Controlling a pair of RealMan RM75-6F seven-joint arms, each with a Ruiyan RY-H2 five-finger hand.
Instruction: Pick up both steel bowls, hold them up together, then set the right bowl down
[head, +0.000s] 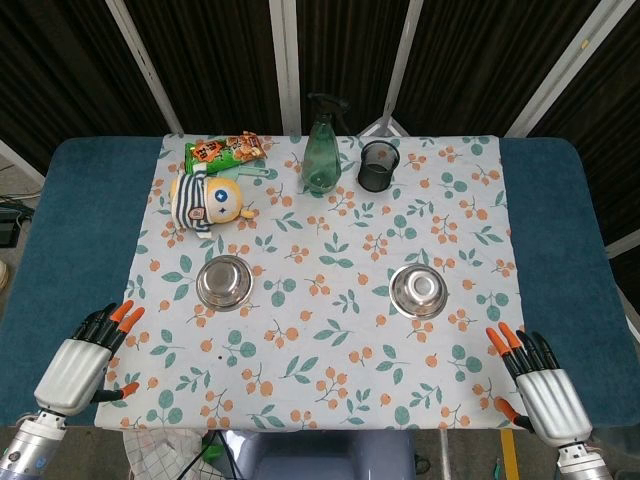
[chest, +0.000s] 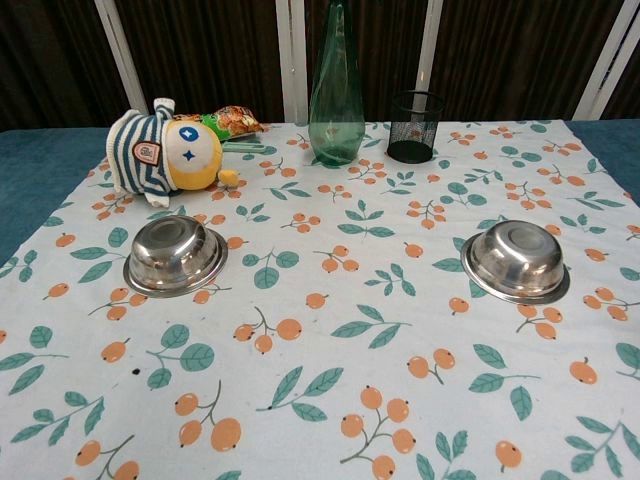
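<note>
Mid-tablecloth, two upturned, light, rigid, slippery round steel bowls are sitting untouched, best pinched at rims; left hand and right hand are hovering spread, empty, near front corners.

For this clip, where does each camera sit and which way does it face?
Head view: high, looking steeply down on the table; shows the left robot hand and right robot hand, both open at the near edge.
Chest view: low, looking across the cloth; no robot body visible.
Shared: left steel bowl, right steel bowl, green bottle.

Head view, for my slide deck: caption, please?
Both robot hands, left and right, open, flanking two steel bowls resting untouched.
</note>
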